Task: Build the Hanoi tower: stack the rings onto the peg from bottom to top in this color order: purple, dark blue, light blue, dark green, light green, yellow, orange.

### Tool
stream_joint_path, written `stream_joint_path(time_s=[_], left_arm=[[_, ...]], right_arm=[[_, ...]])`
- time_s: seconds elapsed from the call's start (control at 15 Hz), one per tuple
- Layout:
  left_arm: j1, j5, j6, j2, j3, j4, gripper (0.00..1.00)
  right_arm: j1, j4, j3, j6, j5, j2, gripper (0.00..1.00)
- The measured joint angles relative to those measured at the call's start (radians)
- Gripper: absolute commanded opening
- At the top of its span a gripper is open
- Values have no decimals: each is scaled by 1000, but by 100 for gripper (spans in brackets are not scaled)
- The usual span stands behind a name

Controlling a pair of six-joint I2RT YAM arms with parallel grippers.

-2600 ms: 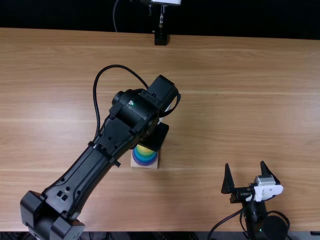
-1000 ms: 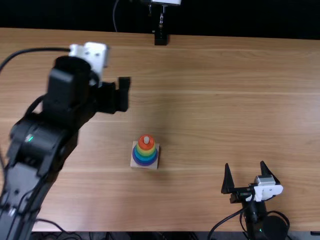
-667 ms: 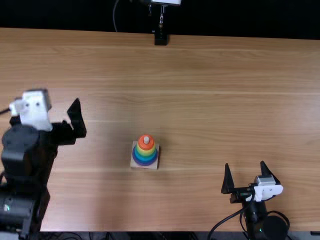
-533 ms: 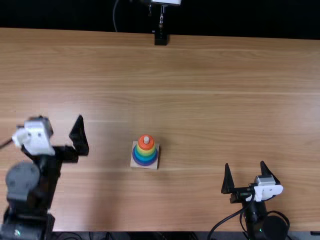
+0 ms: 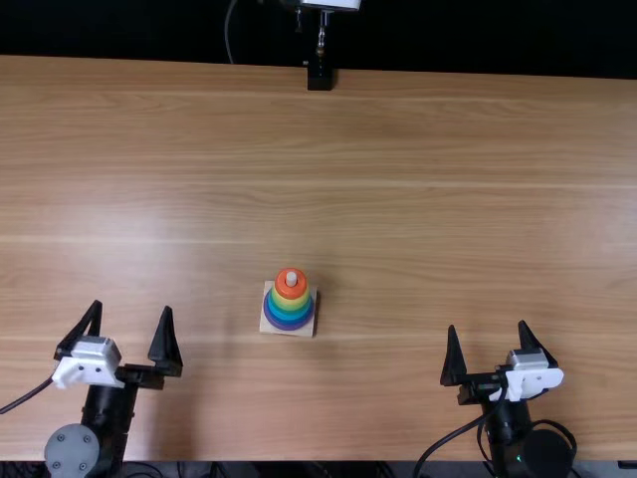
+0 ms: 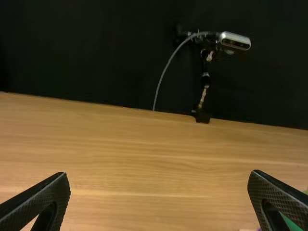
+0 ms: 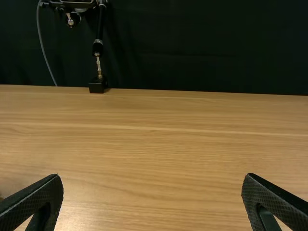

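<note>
Left hand (image 5: 132, 306) agape over wooden table (image 6: 144, 154)

We see rings stacked upright around a pale peg (image 5: 292, 279), whose tip comes out of the orange ring (image 5: 283, 287). Below, we find the yellow ring (image 5: 290, 302), then green, blue and, at the bottom, the widest, purple ring (image 5: 288, 327). The light, square base (image 5: 307, 333) lies flat on the counter (image 5: 448, 199), near its middle.
</note>
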Motion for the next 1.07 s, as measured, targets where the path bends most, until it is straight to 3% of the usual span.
stream_joint_path(time_s=[0.2,0.33,0.53,1.07], left_arm=[[6,0,140,-104,0,-214,100],[22,-5,196,-126,2,-279,100],[25,-8,229,-129,2,-280,100],[25,-7,234,-129,2,-280,100]], right_arm=[[0,0,0,0,0,0,100],[0,0,0,0,0,0,100],[0,0,0,0,0,0,100],[0,0,0,0,0,0,100]])
